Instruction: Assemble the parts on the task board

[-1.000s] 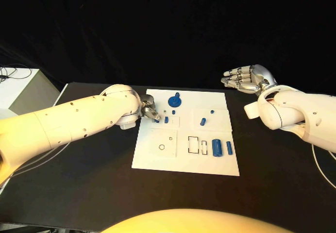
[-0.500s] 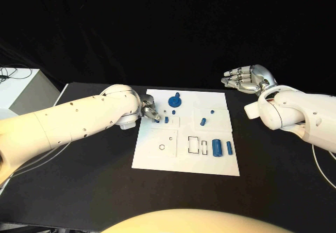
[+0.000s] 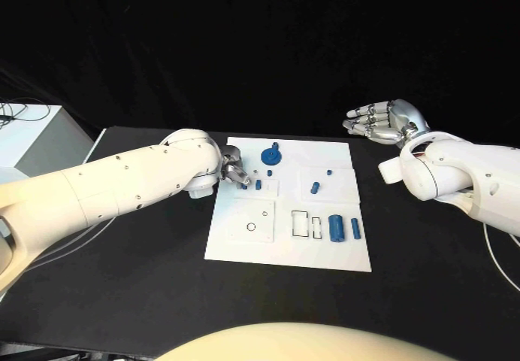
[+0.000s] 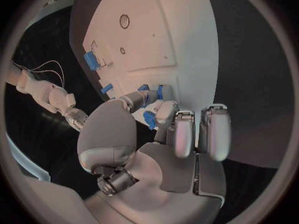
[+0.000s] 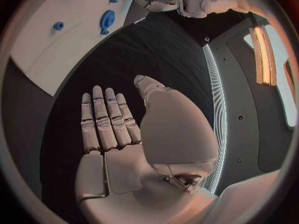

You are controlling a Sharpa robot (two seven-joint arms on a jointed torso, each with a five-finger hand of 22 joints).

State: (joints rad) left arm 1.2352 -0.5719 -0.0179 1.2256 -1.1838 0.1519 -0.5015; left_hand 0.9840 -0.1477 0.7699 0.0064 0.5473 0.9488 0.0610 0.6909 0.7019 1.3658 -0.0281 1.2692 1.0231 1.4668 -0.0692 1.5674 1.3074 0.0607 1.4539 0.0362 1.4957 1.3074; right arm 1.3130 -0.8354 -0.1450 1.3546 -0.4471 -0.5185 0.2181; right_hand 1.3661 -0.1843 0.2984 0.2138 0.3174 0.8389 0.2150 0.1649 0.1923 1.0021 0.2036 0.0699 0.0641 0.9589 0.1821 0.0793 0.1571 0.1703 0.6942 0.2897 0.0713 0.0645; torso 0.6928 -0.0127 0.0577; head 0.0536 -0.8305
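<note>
while the left robot hand (image 3: 232, 167) sat over the upper left edge of the task board (image 3: 284, 248), its fingertips (image 4: 163, 110) were pinched on a small blue part (image 4: 149, 119), seen clearest in the left wrist view. two more short blue pegs (image 3: 258, 185) stood just beside the hand on the board's upper left panel, with the blue gear (image 3: 271, 156) close above them near the board's top edge. the right robot hand (image 3: 382, 120) hung released at the upper right of the frame, fingers apart, nothing in it, well clear of the board over the black surface (image 3: 130, 286).

my read: the step was seating the pinched part into a socket in that upper left panel. to do it well i'd have kept the part upright, lined it over the hole before lowering, and come down straight rather than sliding, since the neighbouring pegs were close enough to get knocked. grip looked shallow, fingertip only, so a slow descent and light push, then letting go only once it stood by itself. couldn't tell from these views which hole it was meant for.

two blue cylinders (image 3: 337, 226) lay at centre right of the board beside the rectangular slots (image 3: 298, 223), untouched; another peg (image 3: 314, 188) stood right of centre.
</note>
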